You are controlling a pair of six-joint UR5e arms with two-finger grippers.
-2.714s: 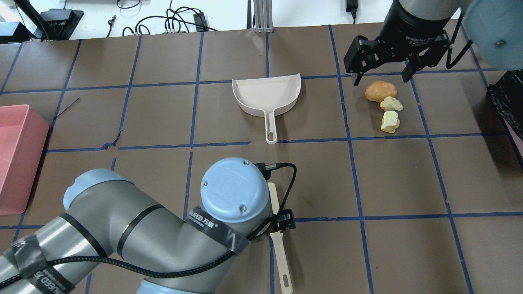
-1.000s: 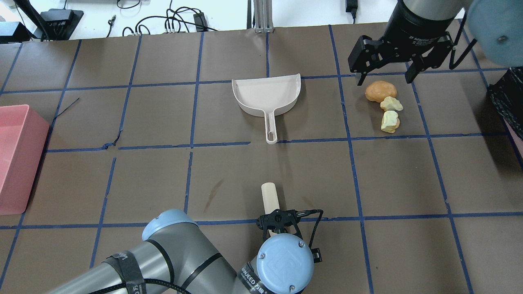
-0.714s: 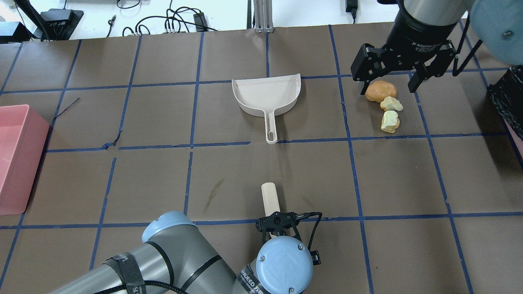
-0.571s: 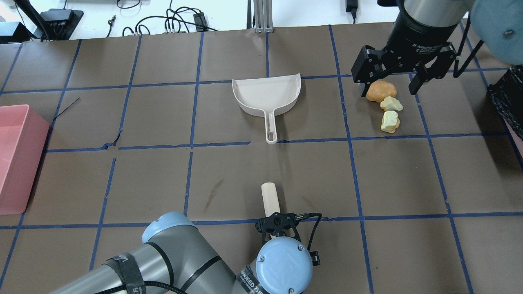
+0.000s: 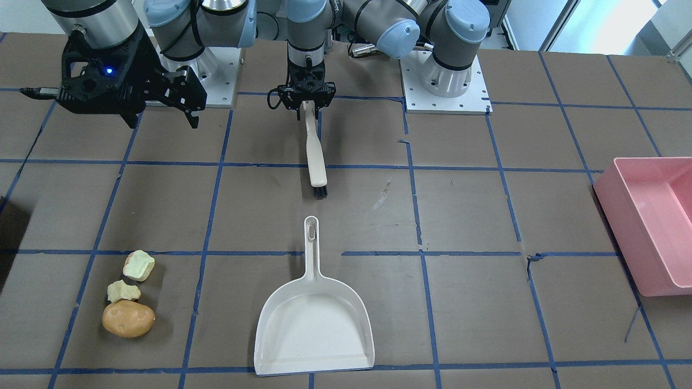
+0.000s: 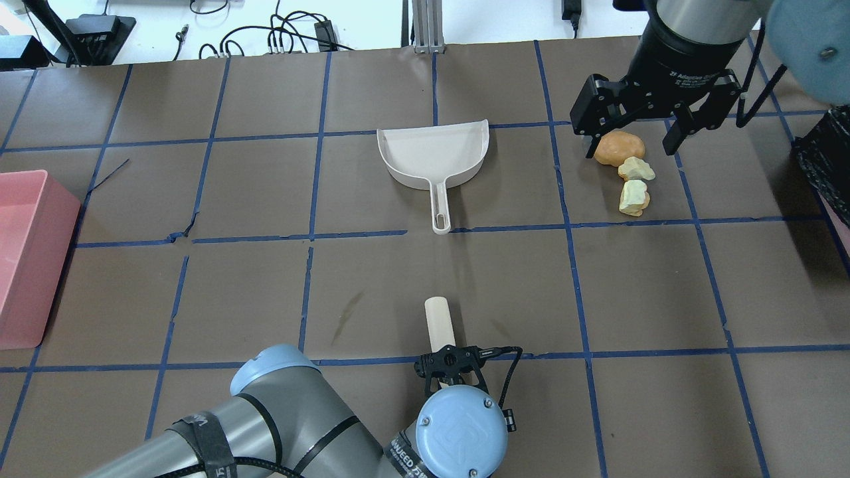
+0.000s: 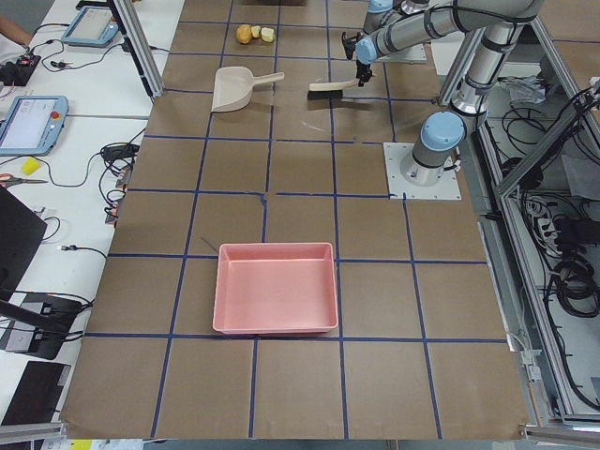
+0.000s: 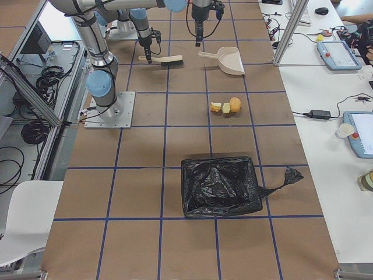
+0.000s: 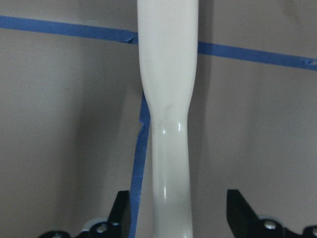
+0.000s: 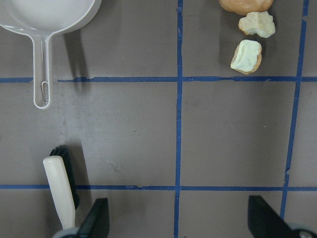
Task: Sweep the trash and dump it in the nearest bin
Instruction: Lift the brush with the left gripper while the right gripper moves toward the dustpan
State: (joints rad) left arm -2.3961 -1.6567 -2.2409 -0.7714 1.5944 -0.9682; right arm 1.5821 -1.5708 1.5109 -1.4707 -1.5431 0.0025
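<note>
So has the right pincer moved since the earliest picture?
Yes. Overhead, the right pincer has shifted toward the robot: fingertips once at the blue tape line now flank the golden-brown lump in view.

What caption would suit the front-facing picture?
Open left tool straddles the brush handle; dustpan, trash and pink bin wait.

The trash (image 6: 636, 168), one golden-brown and two pale lumps, lies clustered together.

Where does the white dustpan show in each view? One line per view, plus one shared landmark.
Front-facing: dustpan bottom centre, handle up.
Overhead: dustpan upper centre, handle down.
Exterior left: dustpan near top, left of centre.
Exterior right: dustpan near top, right of centre.
Left wrist: not in it.
Right wrist: dustpan top left corner, cropped.
Landmark: brush beyond the handle's end.
</note>
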